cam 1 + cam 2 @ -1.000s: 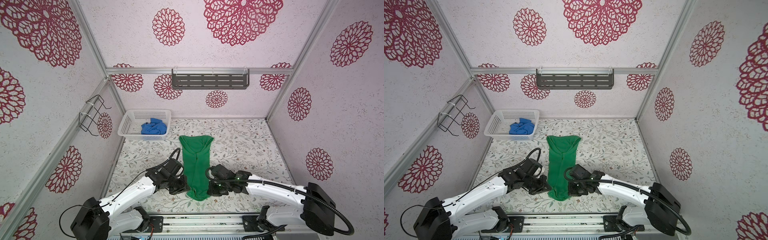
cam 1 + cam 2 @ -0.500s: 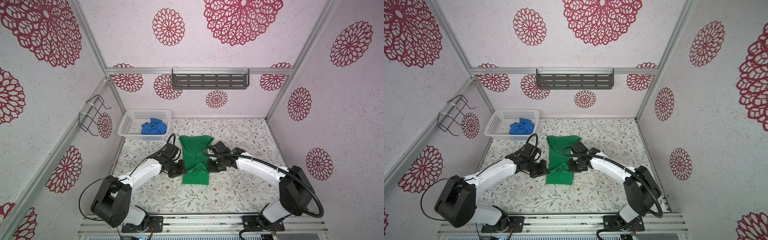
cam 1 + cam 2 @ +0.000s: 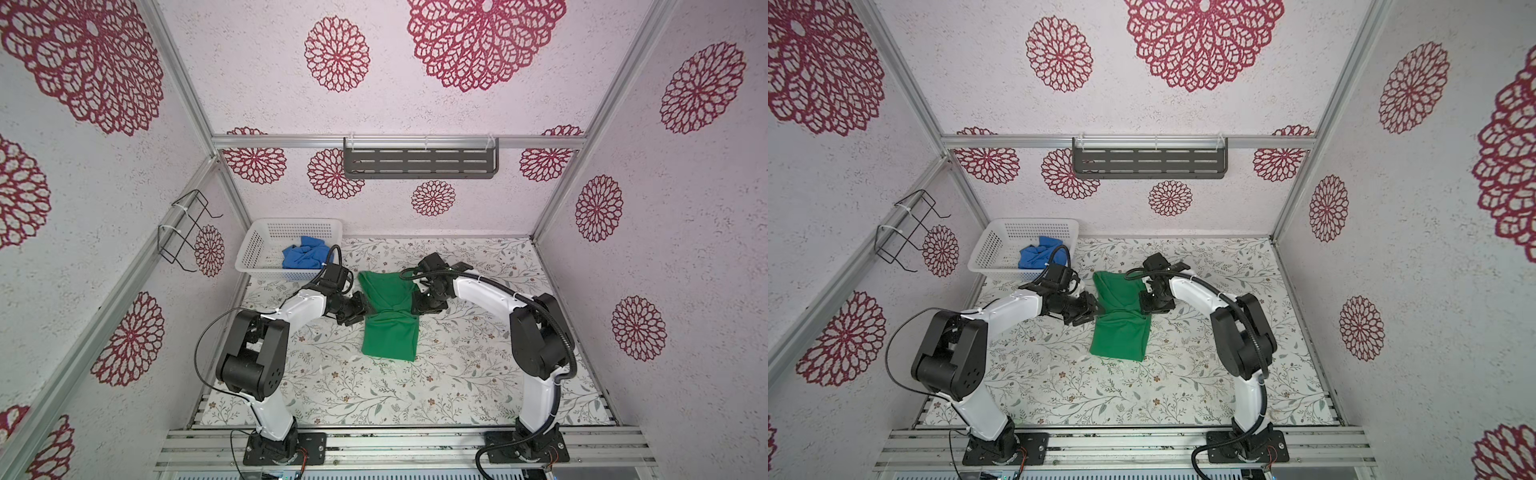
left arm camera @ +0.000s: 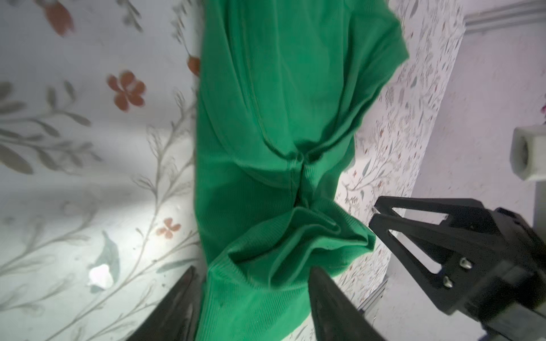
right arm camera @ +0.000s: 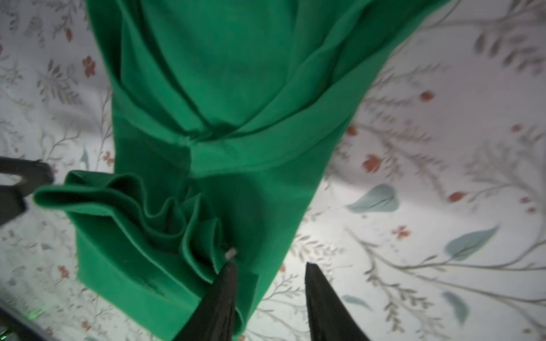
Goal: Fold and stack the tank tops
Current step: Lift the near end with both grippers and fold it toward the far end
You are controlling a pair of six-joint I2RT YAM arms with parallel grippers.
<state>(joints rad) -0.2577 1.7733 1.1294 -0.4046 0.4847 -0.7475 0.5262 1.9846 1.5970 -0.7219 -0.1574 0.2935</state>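
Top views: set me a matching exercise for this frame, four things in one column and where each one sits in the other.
Things:
1. green tank top
2. blue tank top
3. grey shelf
4. wire rack

Places:
A. on the back wall
B. in the white basket
C. on the left side wall
D. lying on the table

Pairs: 1-D, 2-B, 3-A, 4-C

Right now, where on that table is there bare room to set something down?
Free: the table on the near side of the green top, and its far right corner. Crowded: the middle, where left gripper and right gripper flank the top; far left, the basket.
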